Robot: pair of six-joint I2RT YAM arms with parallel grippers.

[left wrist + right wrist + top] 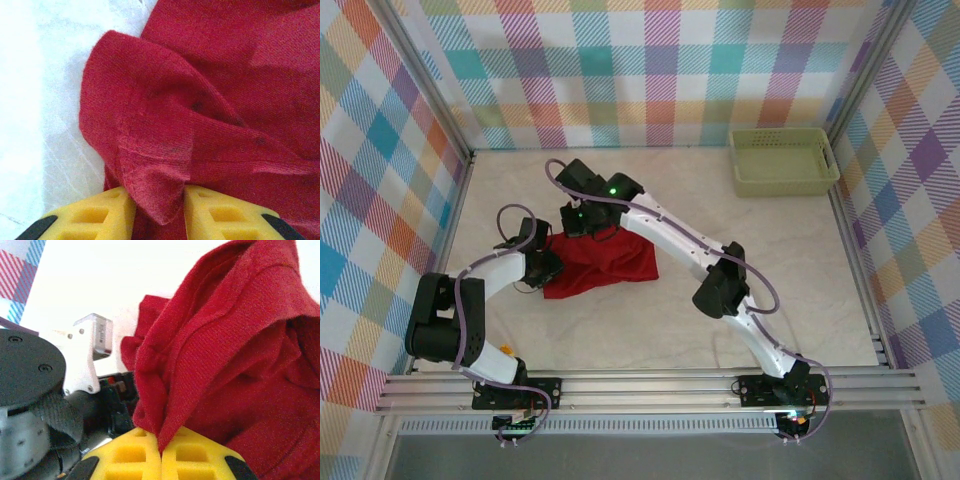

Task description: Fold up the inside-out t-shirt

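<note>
The inside-out t-shirt point(605, 262) lies as a bunched deep-red heap on the pale table, left of centre. My left gripper point(548, 265) is at its left edge. In the left wrist view a hemmed fold of the t-shirt point(165, 150) fills the gap between the yellow fingers point(100, 215), and my left gripper point(160, 200) is part open around that fold. My right gripper point(582, 222) stands over the heap's far edge. Its jaws point(161, 442) are pressed together on a thin pleat of the t-shirt point(225, 340), which is lifted into a peak.
A pale green basket point(782, 160) stands at the back right of the table. The left arm's wrist housing point(45, 390) sits close beside the right gripper. Checked walls enclose the table point(770, 300) on three sides.
</note>
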